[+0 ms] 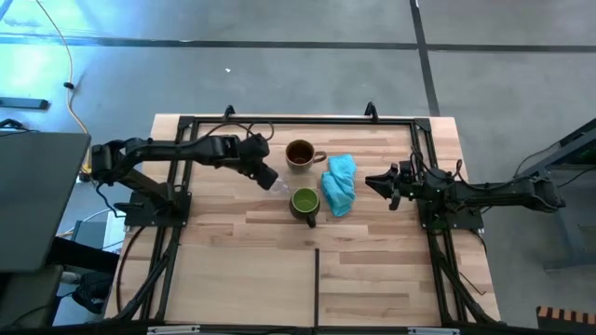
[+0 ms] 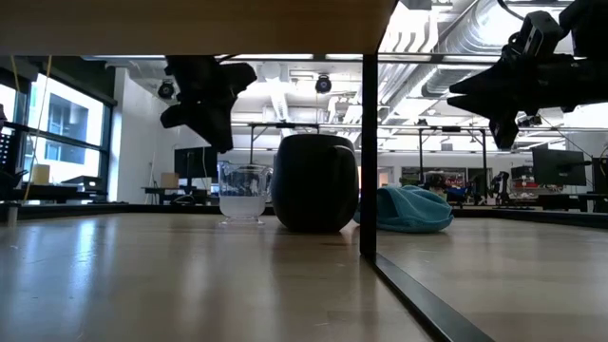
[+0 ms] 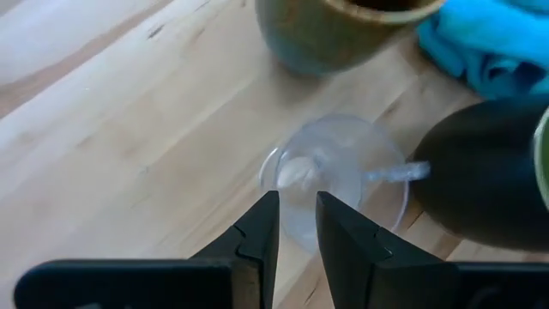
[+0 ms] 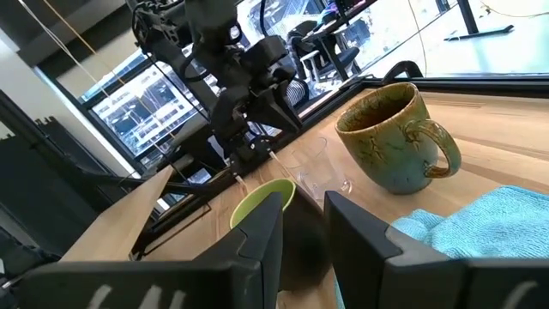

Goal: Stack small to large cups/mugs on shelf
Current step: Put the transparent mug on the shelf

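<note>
High view: I see the brown mug (image 1: 299, 154) at 12 o'clock of the green mug (image 1: 304, 201), on the table (image 1: 233, 251); clear cup (image 1: 280, 185) barely visible.
Low view: green mug hides brown one.
Left wrist: left gripper (image 3: 297, 225) jaws narrow, empty, above cup.
Right wrist: right gripper (image 4: 302, 225) narrow, empty.

Hidden and cut-off parts

Low view: green mug (image 2: 315, 182) a dark shape, handle unseen; brown mug hidden behind it. Left wrist view: brown mug (image 3: 330, 30) cropped at rim, blue cloth (image 3: 489, 43) cut by edge. Right wrist view: clear cup (image 4: 319, 176) faint, outline hard to trace.
</note>
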Controlling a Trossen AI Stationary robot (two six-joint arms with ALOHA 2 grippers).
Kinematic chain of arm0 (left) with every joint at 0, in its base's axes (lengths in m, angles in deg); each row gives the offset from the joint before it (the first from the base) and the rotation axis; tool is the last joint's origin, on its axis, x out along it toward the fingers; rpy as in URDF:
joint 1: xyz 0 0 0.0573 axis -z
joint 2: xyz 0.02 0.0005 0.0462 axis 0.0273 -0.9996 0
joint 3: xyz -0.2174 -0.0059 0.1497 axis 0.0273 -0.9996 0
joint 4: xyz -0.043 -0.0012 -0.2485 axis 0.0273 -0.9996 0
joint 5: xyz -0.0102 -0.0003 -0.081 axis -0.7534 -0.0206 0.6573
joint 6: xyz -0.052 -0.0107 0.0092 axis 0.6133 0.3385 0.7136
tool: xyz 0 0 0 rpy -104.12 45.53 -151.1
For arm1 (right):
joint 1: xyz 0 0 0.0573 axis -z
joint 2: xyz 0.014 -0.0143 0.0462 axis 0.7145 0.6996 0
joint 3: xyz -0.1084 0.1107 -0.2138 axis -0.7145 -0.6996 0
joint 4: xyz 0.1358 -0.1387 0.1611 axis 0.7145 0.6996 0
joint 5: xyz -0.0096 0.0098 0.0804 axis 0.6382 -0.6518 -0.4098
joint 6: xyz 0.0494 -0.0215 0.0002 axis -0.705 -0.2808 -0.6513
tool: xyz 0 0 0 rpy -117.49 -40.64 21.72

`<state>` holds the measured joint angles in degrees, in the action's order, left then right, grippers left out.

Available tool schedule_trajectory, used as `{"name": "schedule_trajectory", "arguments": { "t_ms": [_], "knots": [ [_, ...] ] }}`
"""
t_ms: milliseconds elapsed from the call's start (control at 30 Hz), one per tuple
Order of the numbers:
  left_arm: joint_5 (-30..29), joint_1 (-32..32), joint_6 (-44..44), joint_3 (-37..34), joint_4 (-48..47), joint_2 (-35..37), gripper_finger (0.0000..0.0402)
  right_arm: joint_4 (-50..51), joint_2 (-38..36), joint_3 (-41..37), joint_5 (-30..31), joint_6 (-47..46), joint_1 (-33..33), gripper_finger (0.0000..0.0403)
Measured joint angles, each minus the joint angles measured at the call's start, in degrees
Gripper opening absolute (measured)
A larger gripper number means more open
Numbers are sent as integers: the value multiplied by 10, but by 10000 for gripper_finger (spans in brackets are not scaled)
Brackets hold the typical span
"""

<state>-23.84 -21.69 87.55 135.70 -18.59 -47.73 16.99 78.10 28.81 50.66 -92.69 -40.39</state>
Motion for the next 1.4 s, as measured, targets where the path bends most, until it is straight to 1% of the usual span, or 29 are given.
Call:
{"name": "schedule_trajectory", "arguments": {
  "t_ms": [600, 1400],
  "knots": [
    [17, -5, -4, 0, 2, -52, 69, 0, 0, 0, 0, -5, 0, 81],
    [16, -5, -15, 0, 20, -55, 69, 0, 0, 0, 0, 0, 0, 81]
  ]
}}
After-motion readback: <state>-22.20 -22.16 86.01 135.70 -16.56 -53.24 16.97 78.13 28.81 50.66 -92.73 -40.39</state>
